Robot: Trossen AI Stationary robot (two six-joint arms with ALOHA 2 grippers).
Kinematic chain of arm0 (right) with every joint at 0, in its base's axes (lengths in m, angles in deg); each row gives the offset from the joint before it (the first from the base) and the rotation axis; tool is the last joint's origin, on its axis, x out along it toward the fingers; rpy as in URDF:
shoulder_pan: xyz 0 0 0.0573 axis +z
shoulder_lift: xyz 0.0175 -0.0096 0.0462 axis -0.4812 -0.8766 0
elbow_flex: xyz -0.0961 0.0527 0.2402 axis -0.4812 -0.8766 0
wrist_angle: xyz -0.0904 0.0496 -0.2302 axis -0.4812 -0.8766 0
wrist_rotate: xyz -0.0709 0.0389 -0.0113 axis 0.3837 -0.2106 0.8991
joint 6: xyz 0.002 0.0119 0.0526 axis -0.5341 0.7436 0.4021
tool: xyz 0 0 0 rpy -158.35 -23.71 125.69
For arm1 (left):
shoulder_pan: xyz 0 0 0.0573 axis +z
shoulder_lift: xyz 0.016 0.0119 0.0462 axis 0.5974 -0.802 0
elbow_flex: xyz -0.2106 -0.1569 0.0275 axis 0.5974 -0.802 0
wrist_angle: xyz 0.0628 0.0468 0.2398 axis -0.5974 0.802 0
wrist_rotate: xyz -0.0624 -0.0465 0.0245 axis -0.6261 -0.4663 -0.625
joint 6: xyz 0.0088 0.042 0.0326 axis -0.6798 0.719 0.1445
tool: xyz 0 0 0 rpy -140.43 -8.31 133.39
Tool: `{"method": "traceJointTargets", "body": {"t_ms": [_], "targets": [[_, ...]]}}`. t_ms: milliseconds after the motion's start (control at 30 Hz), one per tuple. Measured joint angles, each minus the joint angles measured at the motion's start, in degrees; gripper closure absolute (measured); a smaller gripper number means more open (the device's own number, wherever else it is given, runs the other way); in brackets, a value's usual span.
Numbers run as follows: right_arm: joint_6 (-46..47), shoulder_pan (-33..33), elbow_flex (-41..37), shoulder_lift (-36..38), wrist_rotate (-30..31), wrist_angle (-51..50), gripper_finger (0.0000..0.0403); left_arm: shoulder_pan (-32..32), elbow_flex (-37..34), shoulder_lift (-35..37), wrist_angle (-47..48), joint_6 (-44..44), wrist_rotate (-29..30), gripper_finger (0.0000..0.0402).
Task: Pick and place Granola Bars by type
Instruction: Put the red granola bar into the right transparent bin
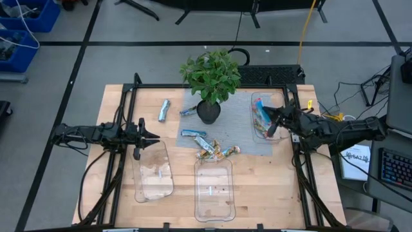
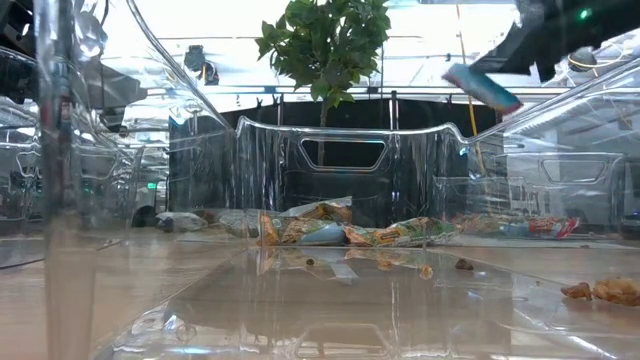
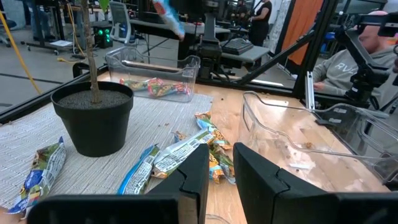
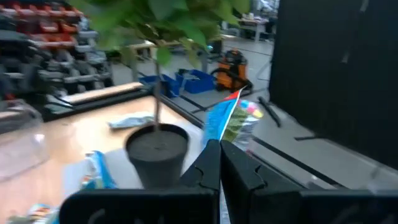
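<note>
The table point(image 1: 257, 187) is laid out for sorting: three clear trays, a grey mat point(image 1: 241, 143) and a potted plant point(image 1: 211, 84) in the middle. The right tray point(image 1: 255, 98) already holds a few bars, presumably one type collected there. The right gripper point(image 1: 270, 129) hovers over that tray, its fingers clamped on a blue bar point(image 4: 219, 121), probably to drop it in. The left gripper point(image 1: 136, 135) waits above the left tray point(image 1: 154, 171), fingers slightly apart, holding nothing. Loose bars point(image 1: 209, 147) lie heaped on the mat, unsorted.
</note>
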Motion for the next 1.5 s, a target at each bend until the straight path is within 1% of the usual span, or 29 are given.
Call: {"method": "traceJointTargets", "body": {"t_ms": [200,300,400,633,800,1000,1100,1300,1500], "targets": [[0.7,-4.4,-2.5,1.8,-0.2,-0.2,0.0403,0.0,0.0,0.0,0.0,0.0,0.0,0.0325],[1.5,-6.8,-2.8,3.6,-0.2,-2.0,0.0403,0.0,0.0,0.0,0.0,0.0,0.0,0.0325],[4.1,-9.6,-2.8,5.4,-0.2,-6.6,0.0403,0.0,0.0,0.0,0.0,0.0,0.0,0.0325],[14.0,-15.3,-2.8,6.7,-2.2,-22.9,0.0403,0.0,0.0,0.0,0.0,0.0,0.0,0.0325],[18.9,-18.9,-2.8,6.6,-5.1,-28.3,0.0403,0.0,0.0,0.0,0.0,0.0,0.0,0.0325],[20.7,-21.4,-2.9,4.6,-6.5,-28.5,0.0403,0.0,0.0,0.0,0.0,0.0,0.0,0.0325],[21.6,-22.0,-4.7,2.9,-6.6,-27.4,0.0403,0.0,0.0,0.0,0.0,0.0,0.0,0.0325],[22.3,-23.3,-10.7,-0.1,-9.5,-19.5,0.0403,0.0,0.0,0.0,0.0,0.0,0.0,0.0325],[22.8,-23.4,-14.7,-0.6,-9.5,-14.2,0.0403,0.0,0.0,0.0,0.0,0.0,0.0,0.0325]]}}
